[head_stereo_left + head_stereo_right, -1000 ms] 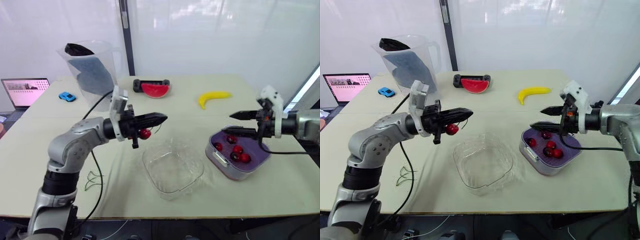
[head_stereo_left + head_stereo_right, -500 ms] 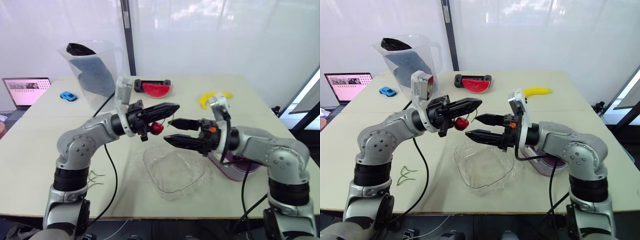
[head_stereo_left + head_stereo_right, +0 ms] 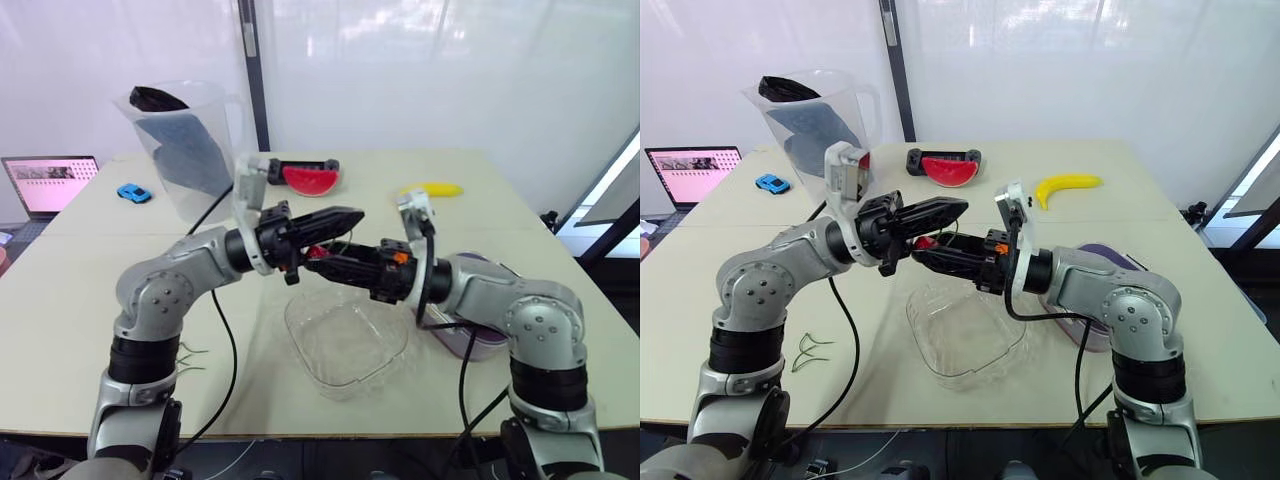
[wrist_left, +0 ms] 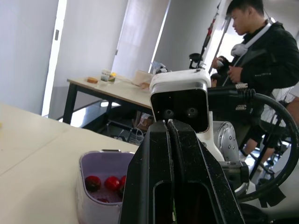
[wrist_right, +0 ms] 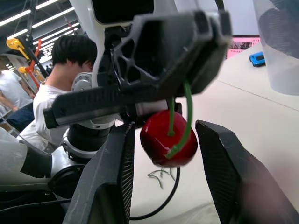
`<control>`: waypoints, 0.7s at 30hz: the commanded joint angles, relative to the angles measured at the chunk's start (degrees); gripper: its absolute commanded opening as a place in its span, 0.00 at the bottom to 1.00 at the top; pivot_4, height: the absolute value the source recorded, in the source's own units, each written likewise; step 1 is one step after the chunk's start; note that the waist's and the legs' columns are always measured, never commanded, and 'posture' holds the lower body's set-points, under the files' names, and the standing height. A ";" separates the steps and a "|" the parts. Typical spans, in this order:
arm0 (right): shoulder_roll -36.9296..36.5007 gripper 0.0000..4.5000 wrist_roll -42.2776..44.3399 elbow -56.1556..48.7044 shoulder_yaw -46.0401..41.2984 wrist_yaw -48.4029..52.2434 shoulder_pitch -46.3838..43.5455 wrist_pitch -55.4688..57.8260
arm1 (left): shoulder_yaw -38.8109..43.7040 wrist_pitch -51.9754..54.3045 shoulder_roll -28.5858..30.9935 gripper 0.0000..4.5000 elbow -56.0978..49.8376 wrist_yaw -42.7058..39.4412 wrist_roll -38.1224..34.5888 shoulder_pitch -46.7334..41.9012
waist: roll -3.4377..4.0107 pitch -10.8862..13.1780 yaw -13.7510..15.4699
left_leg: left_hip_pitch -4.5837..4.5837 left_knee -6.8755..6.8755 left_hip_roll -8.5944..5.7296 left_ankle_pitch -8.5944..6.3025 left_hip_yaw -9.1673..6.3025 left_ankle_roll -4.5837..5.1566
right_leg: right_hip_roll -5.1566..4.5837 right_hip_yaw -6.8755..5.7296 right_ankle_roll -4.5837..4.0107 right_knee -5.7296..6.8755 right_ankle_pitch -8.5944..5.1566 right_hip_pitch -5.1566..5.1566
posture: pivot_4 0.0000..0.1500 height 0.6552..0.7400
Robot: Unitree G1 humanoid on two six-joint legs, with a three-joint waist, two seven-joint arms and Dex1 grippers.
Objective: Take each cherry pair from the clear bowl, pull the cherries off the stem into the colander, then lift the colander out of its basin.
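My left gripper [image 3: 352, 213] is shut on the green stem of a cherry pair, held above the clear bowl [image 3: 347, 340]. One red cherry [image 5: 168, 137] hangs below its fingers [image 5: 177, 46]. My right gripper [image 3: 318, 262] has reached across, and its two fingers [image 5: 110, 186] stand apart on either side of that cherry, close to it. The purple colander in its basin [image 3: 1092, 335] sits to the right of the bowl, partly behind my right arm. Several red cherries [image 4: 105, 183] lie inside it.
At the back left stands a large clear pitcher [image 3: 180, 140], with a blue toy car [image 3: 134, 192] and a laptop [image 3: 50, 183] beside it. A watermelon slice [image 3: 310, 178] and a banana [image 3: 435, 188] lie at the back. Loose green stems [image 3: 190, 355] lie front left. A person [image 4: 261, 42] stands beyond the table.
My right arm swung left from over the purple basin to the left gripper, and its fingers now flank the hanging cherry. The left gripper rose slightly, still holding the stem.
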 commanded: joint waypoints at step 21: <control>-12.09 0.12 -3.22 -4.06 8.06 6.97 2.04 0.72 | -1.01 -2.24 0.29 0.00 -1.18 -1.34 1.60 -1.14 | 0.00 0.00 0.04 | 0.00 -0.01 -0.05 -0.04 0.01 0.07 | 0.01 0.00 0.00 -0.01 0.00 0.00 | 1.00 1.00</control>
